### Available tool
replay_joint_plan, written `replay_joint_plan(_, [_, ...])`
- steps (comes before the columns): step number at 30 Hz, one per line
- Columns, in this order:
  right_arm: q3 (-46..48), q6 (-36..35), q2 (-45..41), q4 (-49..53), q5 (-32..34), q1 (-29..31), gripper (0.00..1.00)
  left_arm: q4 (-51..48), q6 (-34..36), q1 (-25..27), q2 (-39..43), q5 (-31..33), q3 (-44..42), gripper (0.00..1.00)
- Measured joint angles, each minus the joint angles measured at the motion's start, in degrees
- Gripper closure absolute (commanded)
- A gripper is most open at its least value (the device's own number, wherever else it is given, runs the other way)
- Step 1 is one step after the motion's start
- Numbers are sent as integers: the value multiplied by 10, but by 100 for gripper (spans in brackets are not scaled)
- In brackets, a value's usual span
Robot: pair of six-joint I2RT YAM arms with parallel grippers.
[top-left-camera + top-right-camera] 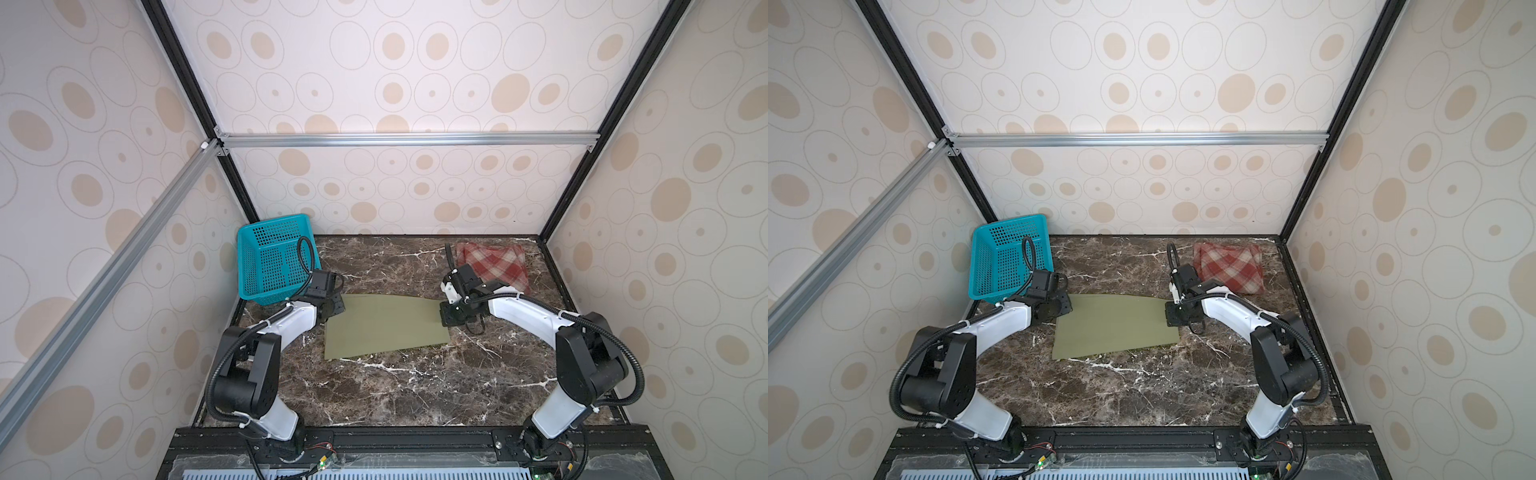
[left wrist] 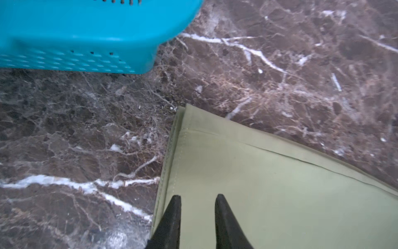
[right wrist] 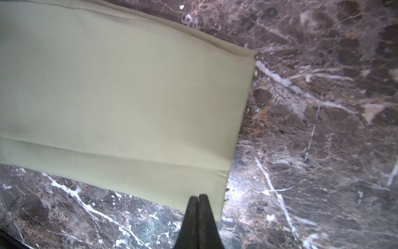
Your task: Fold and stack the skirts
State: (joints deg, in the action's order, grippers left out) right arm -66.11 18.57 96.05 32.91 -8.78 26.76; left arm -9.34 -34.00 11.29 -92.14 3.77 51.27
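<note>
left pincer (image 2: 198, 195) open, tips apart over green skirt (image 1: 384, 326) corner by the basket (image 1: 249, 266). right pincer (image 3: 197, 196) shut at the opposite end, pinch unclear. skirt flat mid-table (image 1: 415, 386), likely squared for folding. plaid skirt (image 1: 494, 266) folded far right, probably the stack base.

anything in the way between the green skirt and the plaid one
No loose object: only bare marble table lies between the olive skirt and the plaid skirt. The right gripper, shut at the olive skirt's edge, has its wrist over that gap.
</note>
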Motion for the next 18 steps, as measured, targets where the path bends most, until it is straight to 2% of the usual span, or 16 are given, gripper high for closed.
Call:
replay_joint_plan(5, [7, 0, -6, -10, 0, -10, 100, 38, 3, -7, -43, -10, 12, 82])
replay_joint_plan(12, [11, 2, 0, -37, -17, -30, 100, 83, 4, -7, -81, -22, 38, 82])
replay_joint_plan(18, [13, 9, 40, -66, -37, -38, 100, 91, 4, -15, -101, -24, 38, 83])
